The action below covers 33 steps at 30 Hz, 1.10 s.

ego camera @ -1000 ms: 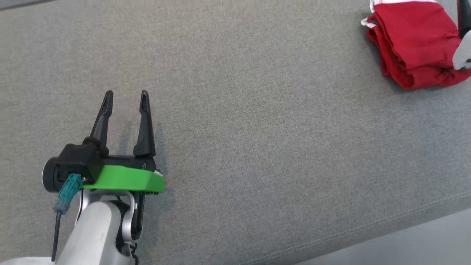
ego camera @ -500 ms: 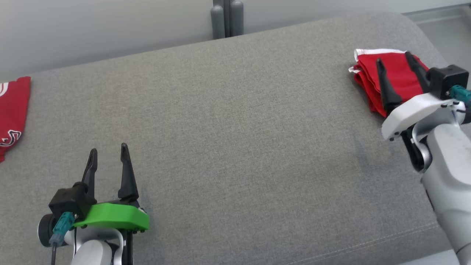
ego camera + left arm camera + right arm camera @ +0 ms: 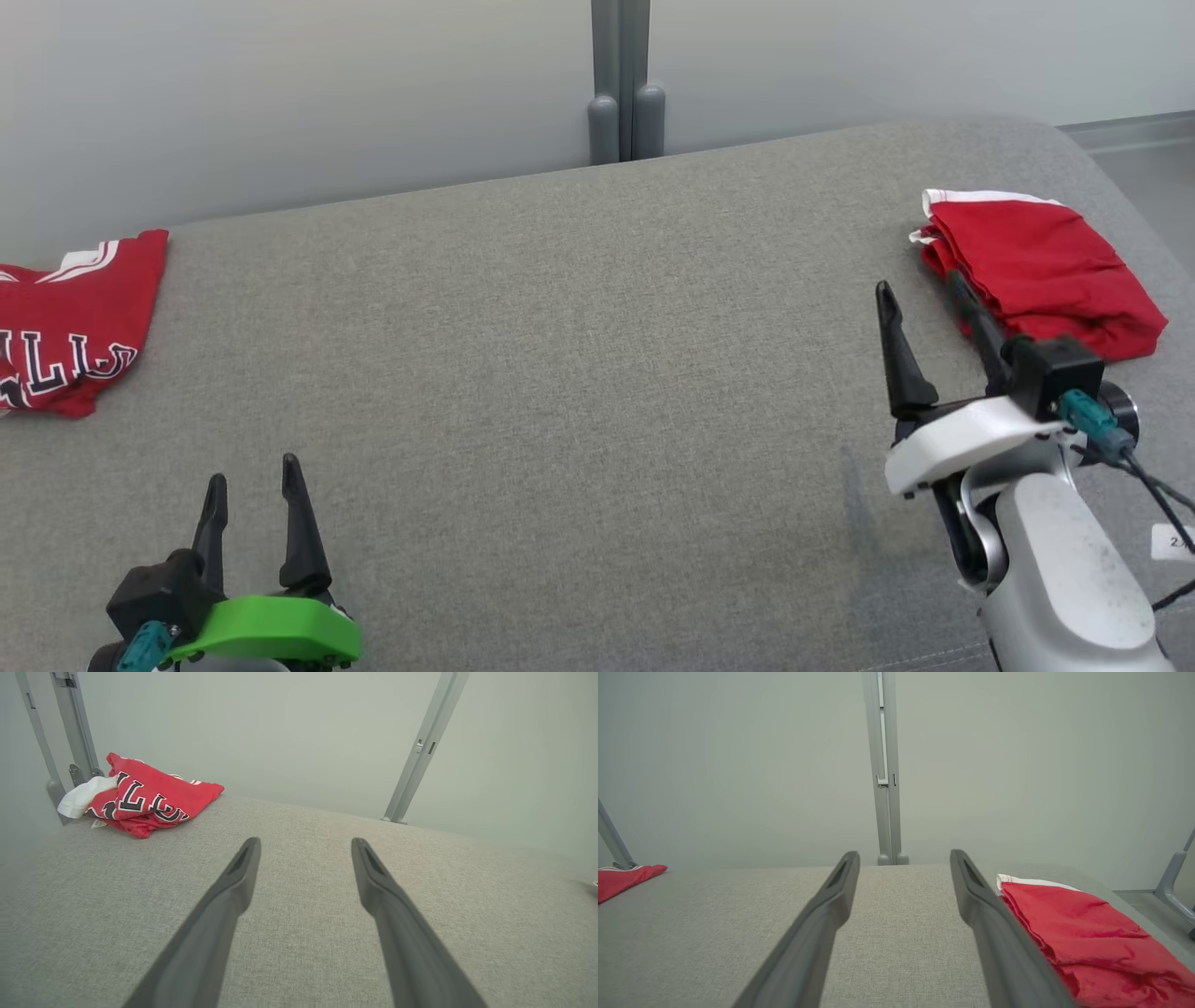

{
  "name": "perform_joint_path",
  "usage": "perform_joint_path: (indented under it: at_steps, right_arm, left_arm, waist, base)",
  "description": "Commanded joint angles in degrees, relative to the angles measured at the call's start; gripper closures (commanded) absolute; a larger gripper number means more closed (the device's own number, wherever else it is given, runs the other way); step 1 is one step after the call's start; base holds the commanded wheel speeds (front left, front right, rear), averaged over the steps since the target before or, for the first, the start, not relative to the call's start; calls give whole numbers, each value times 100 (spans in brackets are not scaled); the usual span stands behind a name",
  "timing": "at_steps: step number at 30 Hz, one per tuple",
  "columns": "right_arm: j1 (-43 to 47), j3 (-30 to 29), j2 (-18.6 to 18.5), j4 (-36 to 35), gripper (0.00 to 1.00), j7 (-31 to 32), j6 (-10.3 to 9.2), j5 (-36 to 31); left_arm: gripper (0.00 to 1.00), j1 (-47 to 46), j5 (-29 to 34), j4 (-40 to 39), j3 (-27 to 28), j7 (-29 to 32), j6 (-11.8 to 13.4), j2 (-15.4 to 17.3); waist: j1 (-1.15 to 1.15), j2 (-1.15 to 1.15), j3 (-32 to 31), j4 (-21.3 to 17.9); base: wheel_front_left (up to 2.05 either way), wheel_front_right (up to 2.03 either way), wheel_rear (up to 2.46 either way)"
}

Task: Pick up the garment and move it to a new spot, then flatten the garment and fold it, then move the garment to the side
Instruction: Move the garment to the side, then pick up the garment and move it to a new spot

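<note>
1. The folded red garment [image 3: 1036, 280] is laid at the grey cushion's [image 3: 579, 373] right end.
2. The right gripper [image 3: 920, 285] is held there, jaws apart.
3. The left gripper [image 3: 253, 469] is held over its near-left part, jaws apart.

Grey woven-fabric counter [image 3: 597, 373], far edge rounded, against pale plain wall [image 3: 280, 93]; grey metal post [image 3: 621, 84] at centre, floor [image 3: 1158, 177] far right.

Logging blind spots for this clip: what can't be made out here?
Lettered red garment: head view's left edge cuts it off; lettering incomplete.
Folded red garment: right jaws cover its near edge, head view.
White cloth: left wrist view, partly under the lettered garment; unidentifiable.
</note>
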Motion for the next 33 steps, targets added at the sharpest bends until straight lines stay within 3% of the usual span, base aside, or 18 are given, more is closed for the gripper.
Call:
perform_joint_path:
  at_steps: [1,11,16,33]
  right_arm:
    - [168,-40,59,-96,0,-13,-2,-78]
    - [1124,-157,381,-969,0,131,-2,-476]
    - [1466,-56,391,-1237,0,165,-2,-145]
    - [1676,-51,391,-1371,0,232,-2,75]
  left_arm:
    - [0,108,43,-15,25,-26,-17,-47]
    - [0,284,334,22,128,-22,-202,-247]
    - [0,182,428,63,132,-23,-344,-314]
    - [0,-40,662,180,256,-23,-529,-471]
  waist:
    - [0,0,-40,31]
    - [0,0,-111,62]
    - [0,0,-150,116]
    - [0,0,-106,143]
  base:
    - [0,0,0]
    - [0,0,0]
    - [0,0,0]
    - [0,0,0]
